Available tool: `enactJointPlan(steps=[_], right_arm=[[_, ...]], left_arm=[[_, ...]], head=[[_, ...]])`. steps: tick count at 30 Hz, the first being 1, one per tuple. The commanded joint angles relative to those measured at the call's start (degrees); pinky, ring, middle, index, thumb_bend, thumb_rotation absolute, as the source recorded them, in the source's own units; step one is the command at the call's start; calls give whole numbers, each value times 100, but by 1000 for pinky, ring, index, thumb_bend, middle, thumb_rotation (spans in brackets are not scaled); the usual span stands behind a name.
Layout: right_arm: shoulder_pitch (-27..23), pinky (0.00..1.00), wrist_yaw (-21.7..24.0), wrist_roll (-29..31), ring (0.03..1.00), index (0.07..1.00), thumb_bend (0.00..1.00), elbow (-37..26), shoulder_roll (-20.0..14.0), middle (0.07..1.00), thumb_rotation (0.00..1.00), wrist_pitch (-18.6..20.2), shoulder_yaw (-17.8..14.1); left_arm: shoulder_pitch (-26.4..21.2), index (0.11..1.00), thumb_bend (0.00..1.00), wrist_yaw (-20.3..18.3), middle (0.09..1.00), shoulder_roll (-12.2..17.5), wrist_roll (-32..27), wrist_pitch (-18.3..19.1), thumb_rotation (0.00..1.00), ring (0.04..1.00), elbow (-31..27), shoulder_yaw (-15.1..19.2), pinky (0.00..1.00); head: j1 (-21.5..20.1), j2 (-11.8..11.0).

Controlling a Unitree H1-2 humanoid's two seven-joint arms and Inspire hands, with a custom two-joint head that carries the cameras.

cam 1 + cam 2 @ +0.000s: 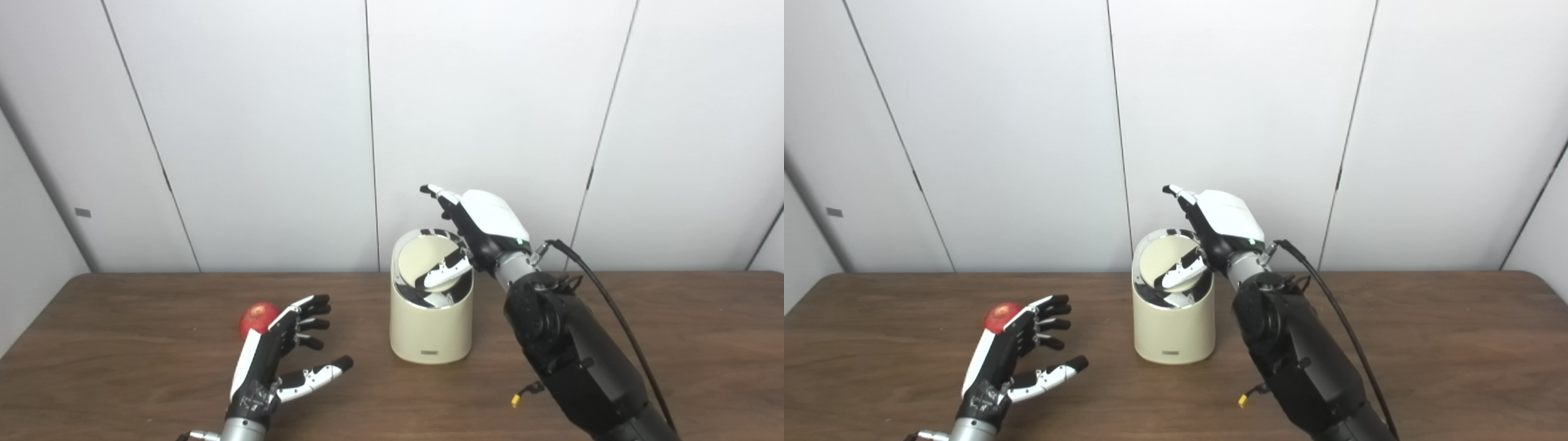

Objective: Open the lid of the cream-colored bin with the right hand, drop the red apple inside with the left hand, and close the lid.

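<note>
Cream-colored bin (430,334) is placed upright on the wooden table (704,343), roughly mid-width, nearer the far edge than the near one. Its round swing lid (425,260) is seen closed, with no open gap shown along its lower rim. Right hand (484,229) is positioned over the bin's top from the right side; its thumb (444,275) is pressed on the closed lid, remaining fingers are extended past the far rim, nothing is grasped. Left hand (269,355) is held low over the table near the near-left area, fingers spread and released, palm turned right. Red apple (258,317) is found on the table just beside the left hand's knuckles, partly hidden by them; contact cannot be determined.
</note>
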Motion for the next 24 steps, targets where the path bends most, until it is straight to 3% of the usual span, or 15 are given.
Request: enactJointPlan(steps=[1,7,13,20,24], right_arm=[[41,615,-75,-30,794,888,783,48,-163,889,130,2,-121],[107,628,-202,156,810,883,758,-211,-196,887,182,-121,-293],[105,605,-138,-2,800,894,721,-582,-244,892,234,196,-438],[198,576,-179,167,775,879,701,-946,-237,882,253,487,-883],[517,558,-232,422,735,883,670,-1284,-216,869,223,437,-1175]], left_arm=[[-183,809,686,32,785,28,-13,-70,59,720,-128,22,590],[-199,806,685,56,781,30,61,-88,73,718,-76,-2,591],[-202,804,681,63,777,22,65,-124,52,711,-59,-13,576],[-222,806,684,37,780,41,-3,-248,51,714,29,-15,577],[-213,805,689,25,780,34,-42,-205,48,716,13,-4,579]], head=[[5,4],[-7,-19],[-4,-15],[5,-24],[-14,-20]])
